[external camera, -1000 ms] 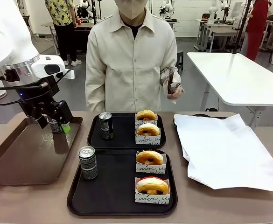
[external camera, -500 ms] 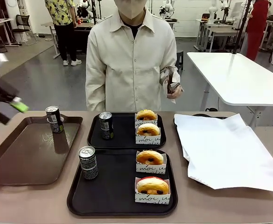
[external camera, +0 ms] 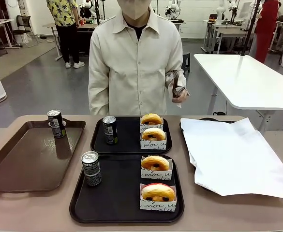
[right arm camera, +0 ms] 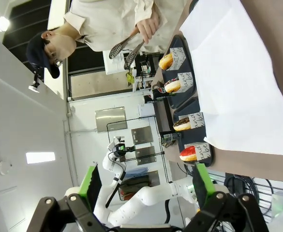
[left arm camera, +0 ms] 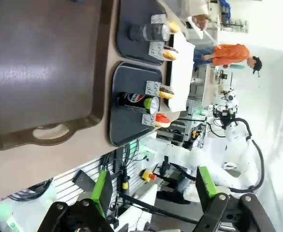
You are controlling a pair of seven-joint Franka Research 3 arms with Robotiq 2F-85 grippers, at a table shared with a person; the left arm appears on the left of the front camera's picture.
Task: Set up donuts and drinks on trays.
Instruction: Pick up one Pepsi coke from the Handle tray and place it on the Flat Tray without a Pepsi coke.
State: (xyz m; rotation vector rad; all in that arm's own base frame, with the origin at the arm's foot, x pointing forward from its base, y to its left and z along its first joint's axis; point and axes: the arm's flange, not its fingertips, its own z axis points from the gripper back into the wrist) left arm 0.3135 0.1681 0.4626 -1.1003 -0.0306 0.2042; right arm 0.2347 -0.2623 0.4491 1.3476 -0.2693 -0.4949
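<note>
Donuts (external camera: 155, 163) and drinks (external camera: 91, 168) already sit on both trays (external camera: 117, 193), far beyond the released, empty left claw (left arm camera: 151, 186), so a careless return could topple a can.

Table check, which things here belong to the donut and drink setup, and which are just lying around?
Job: two black trays, four sleeved donuts, three drink cans, one on the brown tray.
Lying about: brown tray, white paper, the person's tongs.
</note>
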